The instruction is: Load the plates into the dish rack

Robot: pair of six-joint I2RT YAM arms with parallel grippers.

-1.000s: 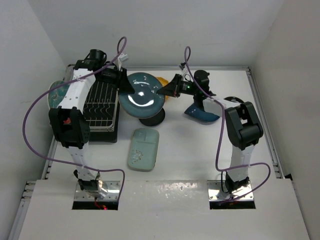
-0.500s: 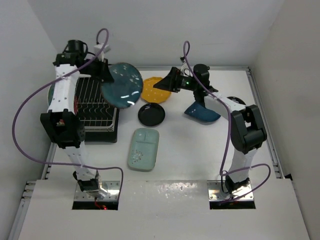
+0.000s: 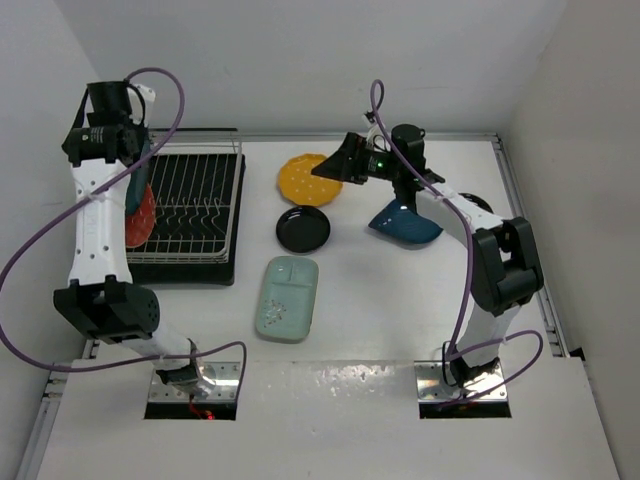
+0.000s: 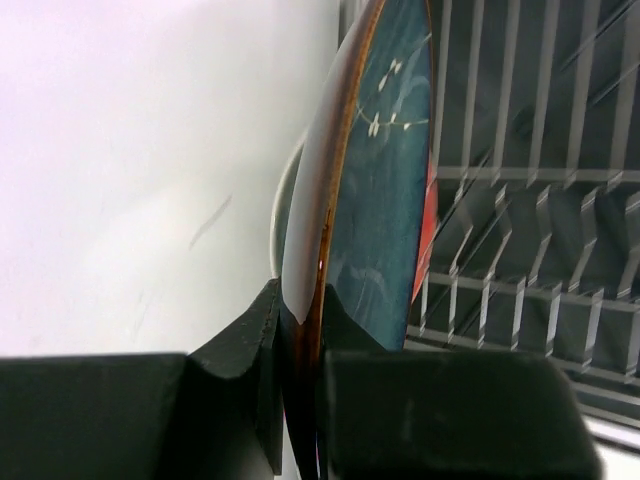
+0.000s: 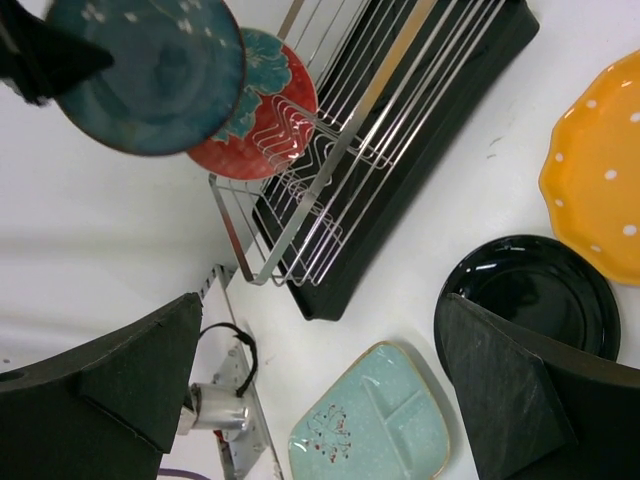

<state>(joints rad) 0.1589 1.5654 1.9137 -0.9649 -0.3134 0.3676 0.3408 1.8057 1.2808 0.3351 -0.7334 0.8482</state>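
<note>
Grey-teal plate (image 4: 385, 180) is up on its edge and it's in the left end effector (image 4: 300, 325), both fingers (image 4: 245, 350) pinched hard on the upper rim, one on each face. From overhead the left arm reaches high along the desk's (image 3: 400, 320) left side, and the plate hangs as a thin dark sliver at the left end of the dish rack (image 3: 195, 200). Right behind it stands the red plate (image 5: 262, 115), teal flowers showing, propped among the wire tines at that same end of the rack. Whether the grey-teal plate touches the wires or the red plate, can't tell from these angles.

Over to the right: the right end effector (image 3: 335, 170) hovers above the desk, fingers spread wide apart, nothing between them. In the overhead view it sits just at the right edge of the yellow scalloped plate (image 3: 303, 180), which lies flat on the desk right of the rack. Just in front of that plate lies a small black plate (image 3: 303, 230), also flat. Nearer still lies the pale mint tray (image 3: 287, 298), close to the rack's front right corner. The dark blue leaf-shaped plate (image 3: 408, 226) lies under the right arm's forearm, partly covered by it. A dark rim shows beyond that arm, on the far right side of the desk, too hidden to name.
</note>
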